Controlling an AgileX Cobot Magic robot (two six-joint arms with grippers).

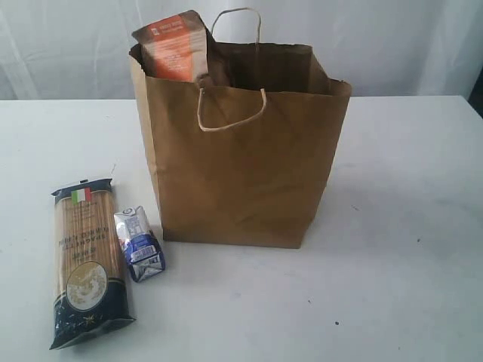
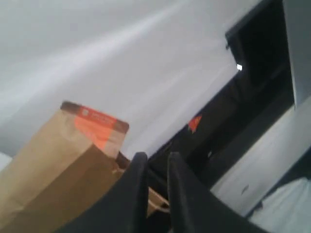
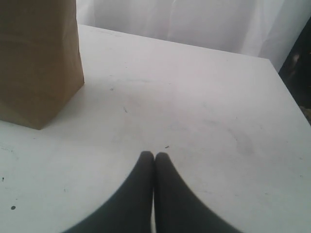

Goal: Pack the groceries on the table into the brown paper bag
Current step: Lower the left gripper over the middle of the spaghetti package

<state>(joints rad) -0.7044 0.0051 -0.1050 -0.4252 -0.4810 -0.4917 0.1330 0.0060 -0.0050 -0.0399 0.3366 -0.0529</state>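
A white curtain (image 1: 392, 45) forms the backdrop, a dark frame (image 2: 257, 63) at its edge.

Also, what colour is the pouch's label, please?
The pouch label is orange, clearest in the exterior view.

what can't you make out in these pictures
- Exterior view: brown paper bag walls hide its contents, except the brown pouch top.
- Exterior view: print on spaghetti packet and small carton too small.
- Exterior view: both arms out of frame.
- Left wrist view: blurred; left gripper grip unclear.
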